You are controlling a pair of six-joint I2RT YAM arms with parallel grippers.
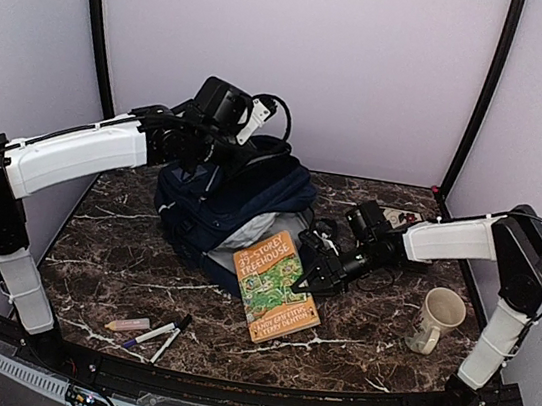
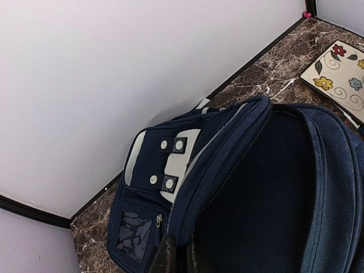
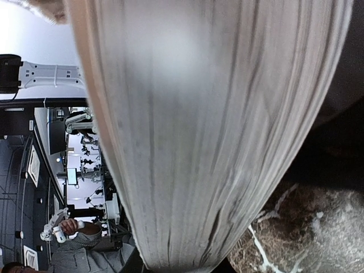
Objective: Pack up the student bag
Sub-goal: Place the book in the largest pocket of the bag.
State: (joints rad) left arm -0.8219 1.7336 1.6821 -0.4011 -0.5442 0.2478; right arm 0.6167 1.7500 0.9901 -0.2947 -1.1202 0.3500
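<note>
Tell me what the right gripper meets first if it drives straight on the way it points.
The book clamped in the right gripper; beyond it, probably the open student bag, though depth is unclear.

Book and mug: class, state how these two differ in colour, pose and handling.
The book is orange and green; the mug is cream. The book lies cover up, its top end at the student bag; the mug stands upright. The right claw grips the book; nothing touches the mug. Neither is packed yet.
</note>
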